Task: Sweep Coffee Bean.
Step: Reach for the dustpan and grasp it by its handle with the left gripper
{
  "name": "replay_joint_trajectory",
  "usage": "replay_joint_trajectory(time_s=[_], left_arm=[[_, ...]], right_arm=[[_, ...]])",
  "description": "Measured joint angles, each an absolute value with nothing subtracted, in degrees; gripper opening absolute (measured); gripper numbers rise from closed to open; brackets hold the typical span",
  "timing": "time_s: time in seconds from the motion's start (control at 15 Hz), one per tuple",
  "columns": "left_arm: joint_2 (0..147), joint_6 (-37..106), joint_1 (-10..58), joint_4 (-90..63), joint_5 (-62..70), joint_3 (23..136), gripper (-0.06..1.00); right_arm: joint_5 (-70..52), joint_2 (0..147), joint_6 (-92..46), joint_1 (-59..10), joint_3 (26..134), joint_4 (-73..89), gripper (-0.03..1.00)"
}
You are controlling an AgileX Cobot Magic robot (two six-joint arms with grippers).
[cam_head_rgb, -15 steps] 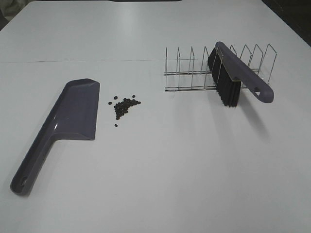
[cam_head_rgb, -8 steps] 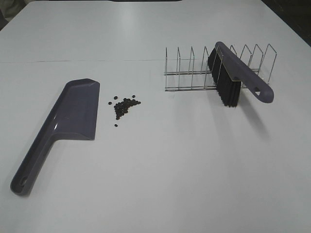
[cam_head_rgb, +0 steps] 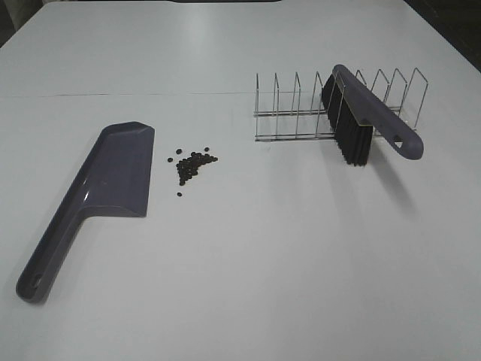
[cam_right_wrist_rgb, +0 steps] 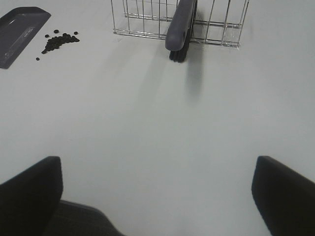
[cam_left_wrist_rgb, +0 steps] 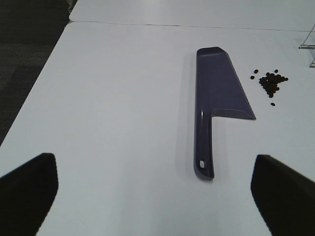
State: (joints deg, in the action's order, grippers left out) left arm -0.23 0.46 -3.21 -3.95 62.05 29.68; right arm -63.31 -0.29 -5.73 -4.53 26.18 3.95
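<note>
Right, both arms are hanging back and the desk (cam_head_rgb: 263,271) is wide in view. The purple-grey dustpan (cam_head_rgb: 113,177) lies flat, its handle with the hang hole pointing toward the robot. The coffee bean (cam_head_rgb: 192,162) pile sits just beside the dustpan's long open edge, a tight dark cluster, not touching it. A few beans lie a little loose of the cluster.

Beyond the beans, well apart from the dustpan, stands a wire rack (cam_head_rgb: 301,113). The brush (cam_head_rgb: 376,116) is slotted into it, black bristles down, handle tilting out over the rack's near rail.

From the left wrist, the left pincer (cam_left_wrist_rgb: 155,189) is spread wide, its two dark fingers (cam_left_wrist_rgb: 29,189) at the frame's sides. The dustpan (cam_left_wrist_rgb: 219,91) lies ahead between them and the beans (cam_left_wrist_rgb: 270,83) beyond its pan. On the dustpan's other side, white desk runs out to an edge, dark floor past it. A thin seam crosses the desk just past the dustpan's tip.

From the right wrist, the right pincer (cam_right_wrist_rgb: 157,191) is spread wide too, nothing between its fingers (cam_right_wrist_rgb: 285,191). A broad stretch of desk separates it from the rack (cam_right_wrist_rgb: 142,22) and brush (cam_right_wrist_rgb: 179,24). The beans (cam_right_wrist_rgb: 58,42) and a corner of the dustpan (cam_right_wrist_rgb: 19,27) show off to one side.
</note>
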Motion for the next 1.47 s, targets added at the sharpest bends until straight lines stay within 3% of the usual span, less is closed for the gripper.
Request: replay_joint_trajectory(time_s=[0.87, 1.2, 1.47], left_arm=[[6.25, 0.40, -3.21, -3.90, 62.05, 29.68, 0.98], [22.80, 0.34, -3.21, -3.38, 65.89, 33.98, 0.98], [52.14, 0.34, -3.21, -2.52, 69.39, 44.86, 0.98]], right_arm=[[-63.31, -0.29, -5.73, -4.53, 26.18, 3.95, 0.96], [-63.31, -0.29, -5.73, -4.53, 26.18, 3.95, 0.96], [-63.31, -0.29, -5.73, -4.53, 26.18, 3.95, 0.96]])
